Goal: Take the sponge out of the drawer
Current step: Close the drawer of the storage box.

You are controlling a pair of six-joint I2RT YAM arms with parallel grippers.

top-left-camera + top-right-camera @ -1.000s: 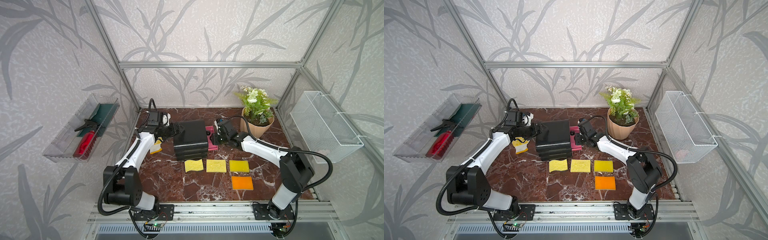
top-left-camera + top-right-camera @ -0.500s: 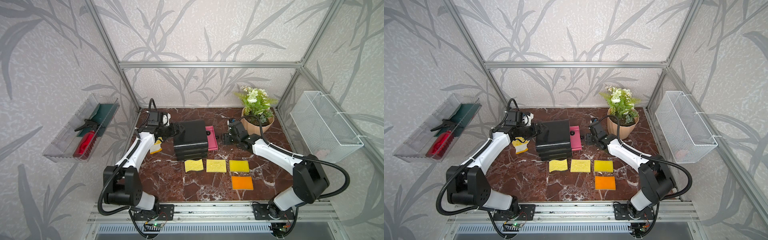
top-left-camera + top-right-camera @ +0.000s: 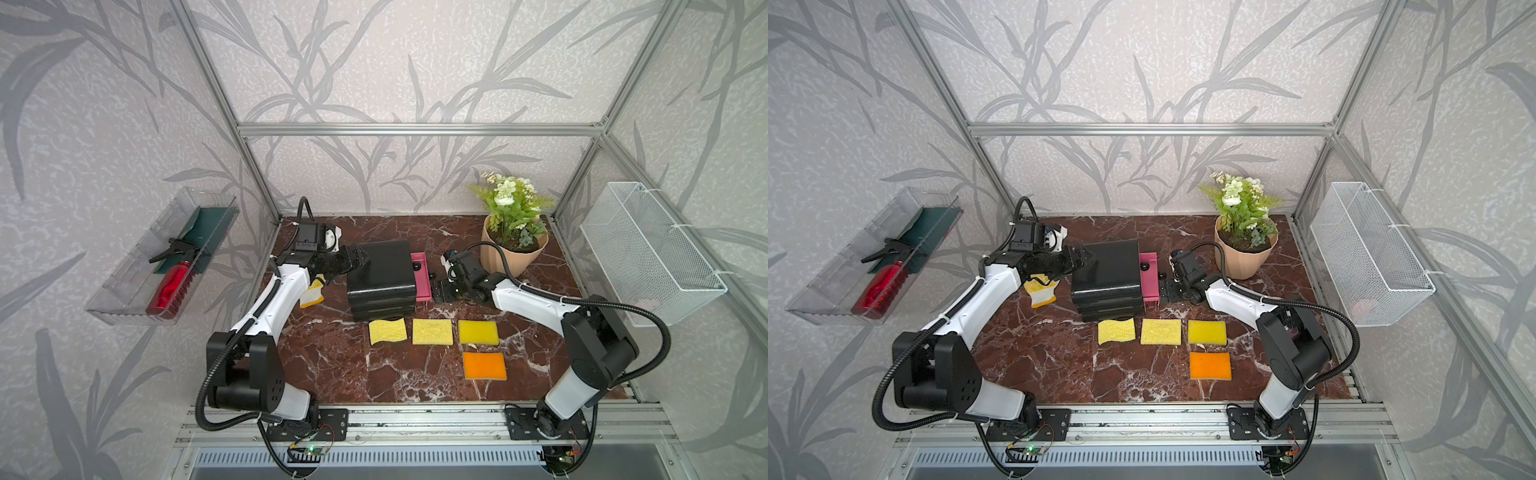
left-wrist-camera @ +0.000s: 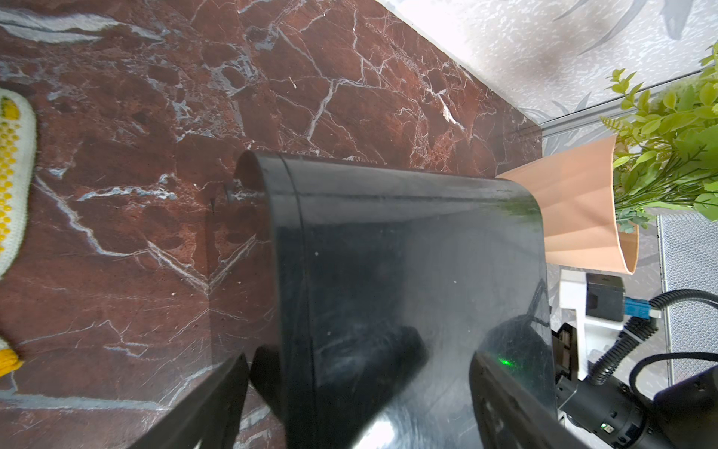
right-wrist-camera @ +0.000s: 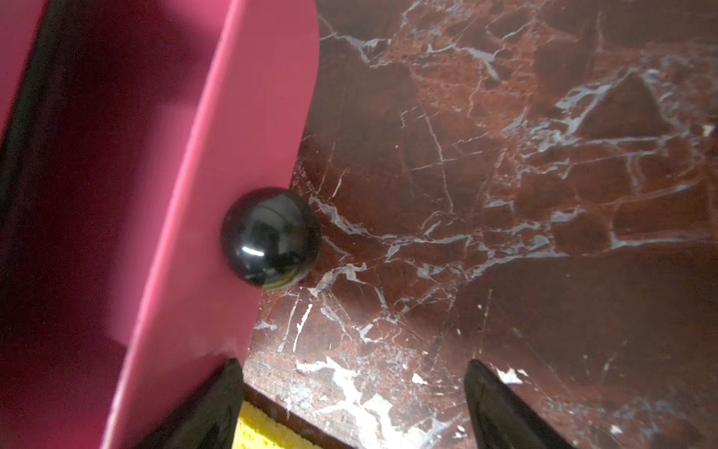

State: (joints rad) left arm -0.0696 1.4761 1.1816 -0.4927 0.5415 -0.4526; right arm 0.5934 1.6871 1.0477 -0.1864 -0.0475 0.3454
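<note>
A black drawer cabinet [image 3: 382,274] [image 3: 1106,270] stands mid-table with its pink lower drawer [image 3: 419,284] [image 5: 233,116] pulled out to the right. The drawer's inside lies in shadow and no sponge shows in it. My right gripper [image 3: 439,291] [image 5: 351,373] is open, a short way back from the drawer's black knob [image 5: 270,237] and touching the drawer's front, pushing it in. My left gripper [image 3: 357,257] [image 4: 357,388] is open at the cabinet's left side. Its jaws straddle the cabinet's upper left edge [image 4: 295,272].
Three yellow pads [image 3: 432,331] and an orange one [image 3: 484,365] lie in front of the cabinet. A yellow-dotted glove [image 3: 313,293] sits under the left arm. A potted plant [image 3: 513,253] stands behind the right arm. A wire basket [image 3: 648,253] and a clear tray [image 3: 166,266] hang on the side walls.
The right gripper has opened and come down to the drawer's front. The drawer stays pulled out. The left arm has not moved.
</note>
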